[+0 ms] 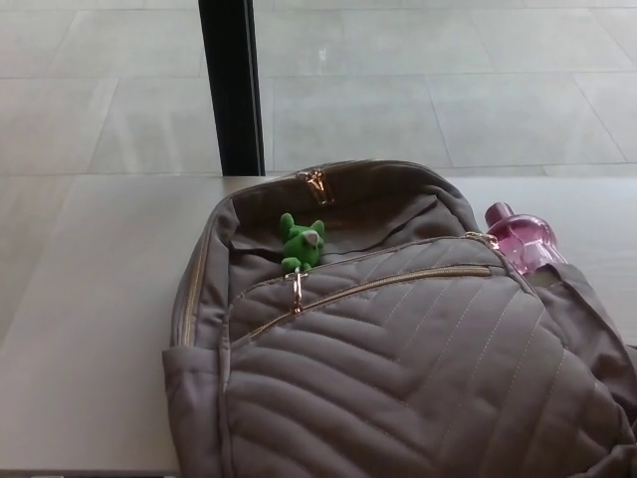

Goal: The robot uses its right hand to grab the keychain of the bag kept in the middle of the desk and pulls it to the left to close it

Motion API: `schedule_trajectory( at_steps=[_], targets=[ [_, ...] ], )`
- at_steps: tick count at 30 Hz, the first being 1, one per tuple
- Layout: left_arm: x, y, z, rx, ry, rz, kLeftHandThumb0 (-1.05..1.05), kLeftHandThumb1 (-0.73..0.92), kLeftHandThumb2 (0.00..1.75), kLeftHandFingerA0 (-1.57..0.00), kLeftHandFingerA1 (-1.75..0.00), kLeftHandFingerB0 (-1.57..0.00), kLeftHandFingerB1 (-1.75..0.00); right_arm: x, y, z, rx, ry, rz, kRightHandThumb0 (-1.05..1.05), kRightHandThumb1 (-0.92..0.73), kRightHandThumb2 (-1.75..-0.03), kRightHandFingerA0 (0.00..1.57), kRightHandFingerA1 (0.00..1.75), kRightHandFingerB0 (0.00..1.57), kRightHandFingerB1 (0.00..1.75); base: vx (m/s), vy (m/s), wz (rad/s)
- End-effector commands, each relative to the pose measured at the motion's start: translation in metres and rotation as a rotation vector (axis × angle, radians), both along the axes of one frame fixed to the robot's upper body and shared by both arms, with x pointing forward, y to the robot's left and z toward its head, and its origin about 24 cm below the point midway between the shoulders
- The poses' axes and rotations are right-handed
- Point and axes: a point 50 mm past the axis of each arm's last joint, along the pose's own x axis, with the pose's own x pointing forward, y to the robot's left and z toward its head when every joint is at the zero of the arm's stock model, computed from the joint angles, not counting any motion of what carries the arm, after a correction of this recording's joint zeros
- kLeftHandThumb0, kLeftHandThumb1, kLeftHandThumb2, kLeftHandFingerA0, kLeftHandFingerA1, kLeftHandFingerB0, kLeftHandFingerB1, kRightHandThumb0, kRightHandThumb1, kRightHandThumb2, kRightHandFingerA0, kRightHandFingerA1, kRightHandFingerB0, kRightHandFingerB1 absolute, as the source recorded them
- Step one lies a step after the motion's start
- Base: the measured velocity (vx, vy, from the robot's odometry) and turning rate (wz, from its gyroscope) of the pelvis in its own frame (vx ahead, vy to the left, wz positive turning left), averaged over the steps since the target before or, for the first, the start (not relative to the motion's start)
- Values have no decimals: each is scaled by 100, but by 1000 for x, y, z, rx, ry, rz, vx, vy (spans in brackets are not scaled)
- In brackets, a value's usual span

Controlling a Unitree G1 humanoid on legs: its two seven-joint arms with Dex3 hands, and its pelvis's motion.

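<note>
A grey-brown quilted backpack lies on the pale desk, filling the lower right of the head view. A small green plush keychain hangs from a gold zipper pull at the left end of the front pocket's zipper. A second gold pull sits at the top of the main compartment. Neither of my hands shows in the picture.
A pink bottle sticks out of the bag's right side pocket. A black vertical post stands behind the desk's far edge. Pale floor tiles lie beyond. The desk's front edge runs along the bottom left.
</note>
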Motion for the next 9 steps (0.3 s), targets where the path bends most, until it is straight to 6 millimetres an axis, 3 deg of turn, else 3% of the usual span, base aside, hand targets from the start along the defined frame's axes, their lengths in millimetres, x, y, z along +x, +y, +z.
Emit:
schedule_trajectory(
  at_steps=[1, 2, 3, 4, 5, 7, 9],
  targets=[
    [-15, 26, 10, 75, 47, 156, -62, 61, 97, -48, -62, -35, -54, -43, 7, -30, -32, -190, -317, -42, -43, -105, 75, 91, 1, 55, 0, 0, 0],
    [-15, 26, 10, 72, 43, 157, -61, 76, 63, -54, -52, -42, -41, -41, 7, -30, -15, -203, -332, -75, -69, -61, 59, 96, 6, 62, 0, 0, 0],
    [-15, 26, 11, 76, 40, 155, -61, 76, 63, -54, -52, -42, -41, -38, 6, -30, 4, -221, -353, -75, -69, -61, 59, 96, 6, 62, 0, 0, 0],
    [-15, 26, 11, 78, 39, 154, -62, 61, 98, -48, -62, -36, -54, -33, 5, -28, 11, -205, -341, -75, -67, -61, 61, 94, 6, 60, 0, 0, 0],
    [-14, 27, 11, 80, 33, 166, -61, 77, 63, -57, -52, -41, -41, -23, 4, -25, 43, -223, -339, -70, -66, -60, 62, 101, 9, 58, 0, 0, 0],
    [-16, 28, 12, 72, 21, 182, -64, 76, 63, -56, -52, -39, -41, -12, 3, -19, 56, -222, -307, -73, -63, -59, 72, 103, 36, 65, 0, 0, 0],
    [-15, 29, 13, 65, 13, 193, -64, 76, 64, -55, -51, -38, -41, -7, 2, -17, 67, -227, -299, -75, -60, -59, 80, 106, 43, 67, 0, 0, 0]
  ],
)
